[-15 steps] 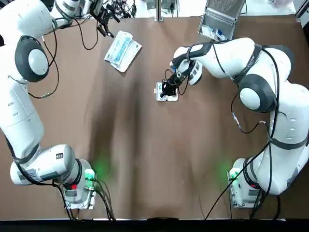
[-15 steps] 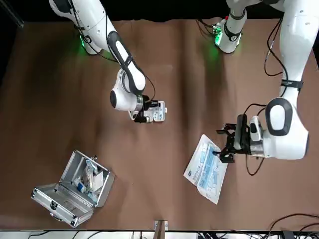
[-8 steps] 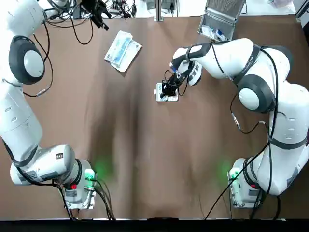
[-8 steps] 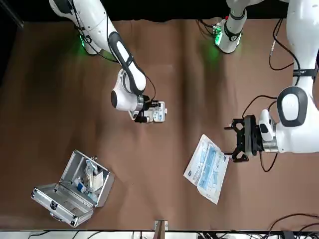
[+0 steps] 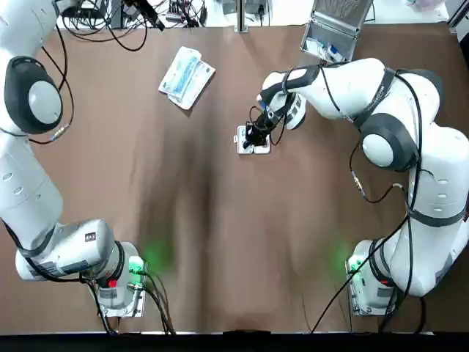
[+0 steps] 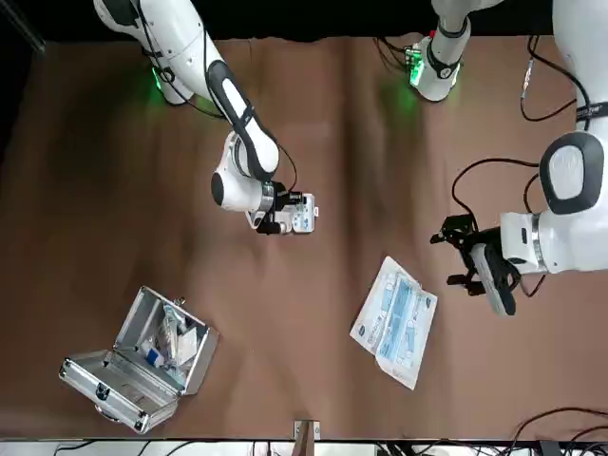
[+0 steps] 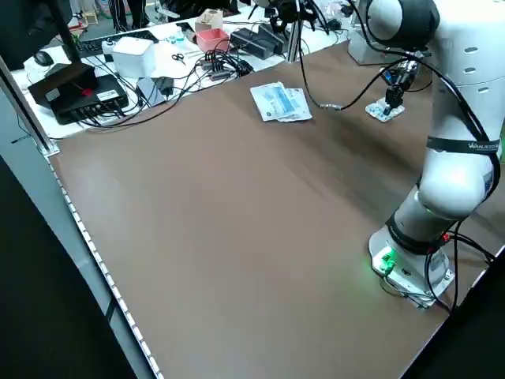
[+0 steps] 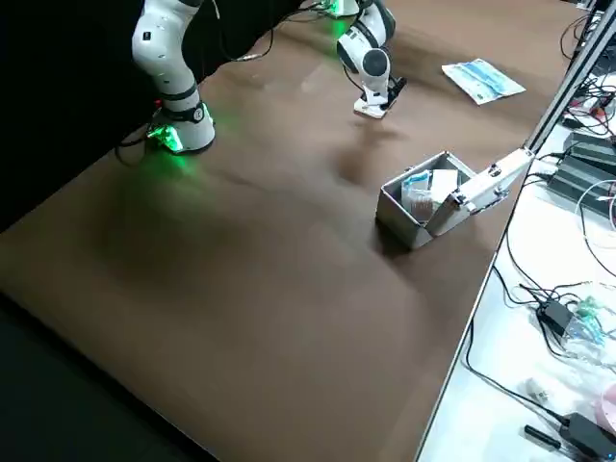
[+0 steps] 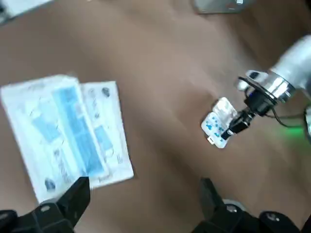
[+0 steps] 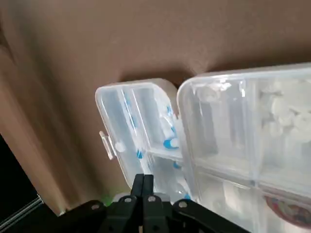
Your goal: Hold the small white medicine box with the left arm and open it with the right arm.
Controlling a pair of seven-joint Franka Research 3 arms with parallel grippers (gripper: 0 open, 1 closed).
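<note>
r gripper (image 5: 253, 137) tips pressed together on open clear pill box (image 10: 146, 126); l gripper (image 6: 463, 257) spread wide, raised near mask packets (image 9: 63, 128).

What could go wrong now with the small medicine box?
1. The left gripper hangs open near the mask packet, far from the medicine box, so nothing steadies it; the right gripper at the box may push it away.
2. The box lies open with pills inside; a jolt could spill them.
</note>
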